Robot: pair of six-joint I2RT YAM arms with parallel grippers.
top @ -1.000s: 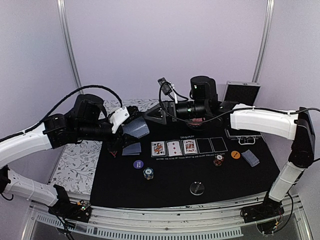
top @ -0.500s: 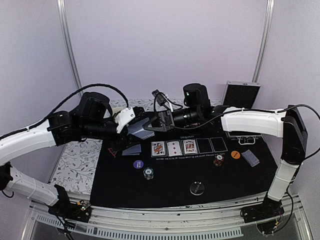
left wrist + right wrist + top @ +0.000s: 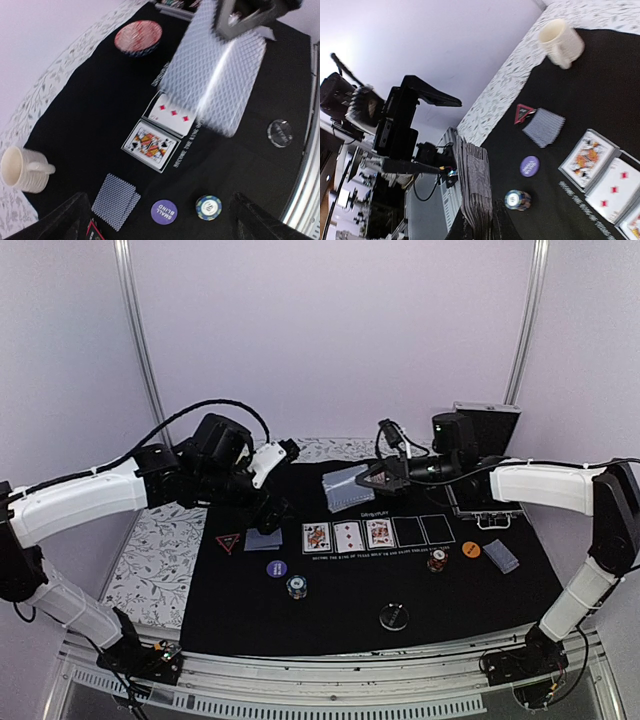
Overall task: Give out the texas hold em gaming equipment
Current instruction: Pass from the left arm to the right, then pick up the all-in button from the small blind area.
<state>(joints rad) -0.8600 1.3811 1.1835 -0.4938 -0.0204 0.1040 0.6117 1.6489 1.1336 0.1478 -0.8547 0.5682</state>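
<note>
Nearest, a clear disc [image 3: 394, 617] lies on the black mat [image 3: 480, 610]. Beyond it sit a chip stack [image 3: 296, 586] and a purple disc [image 3: 277, 568], then a red-edged triangle [image 3: 226, 542] beside two face-down cards [image 3: 264, 539]. Three face-up cards [image 3: 347, 535] lie in the printed row. Farther back, the right gripper [image 3: 370, 480] clamps the deck [image 3: 345, 490] in the air above that row. The left gripper [image 3: 162, 220] hangs over the mat's left part, jaws spread wide and empty.
</note>
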